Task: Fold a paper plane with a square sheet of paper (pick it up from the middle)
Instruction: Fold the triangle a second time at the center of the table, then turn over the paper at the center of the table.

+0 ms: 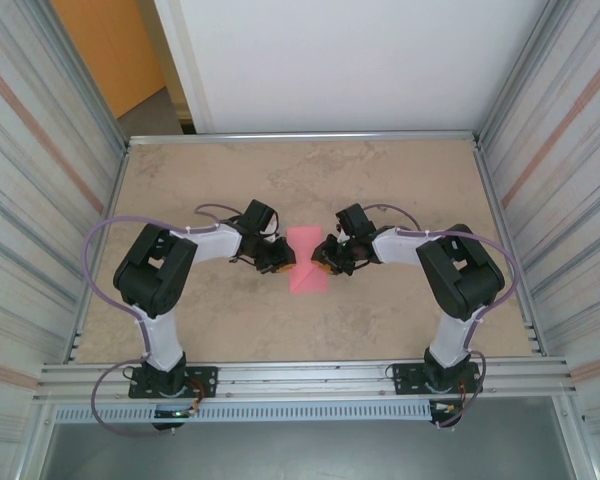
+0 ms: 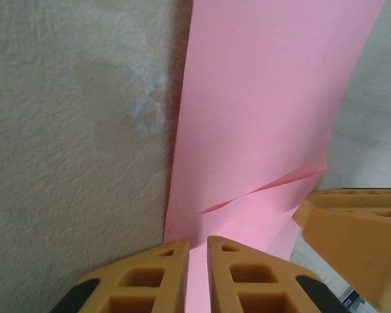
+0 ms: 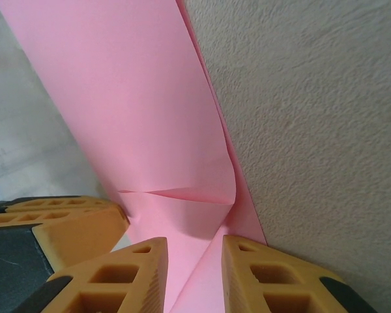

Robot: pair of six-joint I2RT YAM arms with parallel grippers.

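Left gripper (image 2: 197, 244) part open astride the square sheet of paper (image 2: 267, 111), right gripper (image 3: 194, 241) narrowly ajar astride it; uneven pull risks tearing

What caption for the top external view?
Left arm and right arm meet mid-table, jaws at opposite edges of the pink paper sheet.
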